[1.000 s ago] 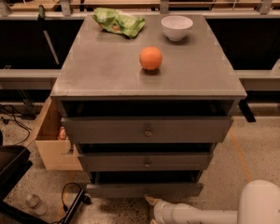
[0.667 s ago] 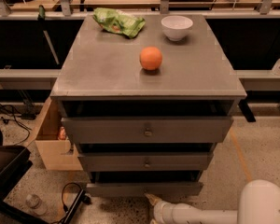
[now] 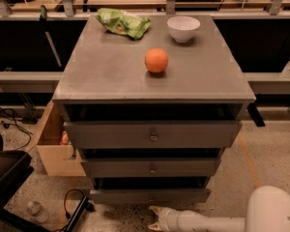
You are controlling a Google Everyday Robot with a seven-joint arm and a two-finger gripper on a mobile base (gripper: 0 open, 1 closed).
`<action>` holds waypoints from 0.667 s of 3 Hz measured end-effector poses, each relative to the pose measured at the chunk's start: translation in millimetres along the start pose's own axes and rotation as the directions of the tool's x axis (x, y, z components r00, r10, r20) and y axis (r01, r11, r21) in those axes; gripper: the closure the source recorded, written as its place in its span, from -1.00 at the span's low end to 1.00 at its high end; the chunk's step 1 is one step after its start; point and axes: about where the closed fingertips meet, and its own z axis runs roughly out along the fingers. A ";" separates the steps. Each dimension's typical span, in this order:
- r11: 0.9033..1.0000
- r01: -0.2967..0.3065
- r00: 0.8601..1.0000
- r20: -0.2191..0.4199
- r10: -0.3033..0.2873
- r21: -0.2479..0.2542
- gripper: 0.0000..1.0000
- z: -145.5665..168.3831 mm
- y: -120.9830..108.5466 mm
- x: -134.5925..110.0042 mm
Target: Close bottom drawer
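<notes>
1. Hovering low over the speckled floor, my gripper sits just in front of the bottom drawer, its fingers spread apart and holding nothing.
2. Bottom drawer: the lowest and narrowest of three grey fronts, with a dark gap above it.
3. Grey cabinet top: an orange at centre, with a white bowl and a green snack bag behind it.
4. Room: a cardboard box stands beside the cabinet, and a plastic bottle lies on the floor.

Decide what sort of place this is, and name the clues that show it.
Probably a robotics lab or workshop: a grey drawer cabinet stands on speckled floor, cables trail near a cardboard box, and the robot's gripper hangs low before the bottom drawer.
</notes>
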 end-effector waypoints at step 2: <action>0.999 -0.008 1.000 -0.014 0.008 0.038 0.84 -29.9 -16.2 14.2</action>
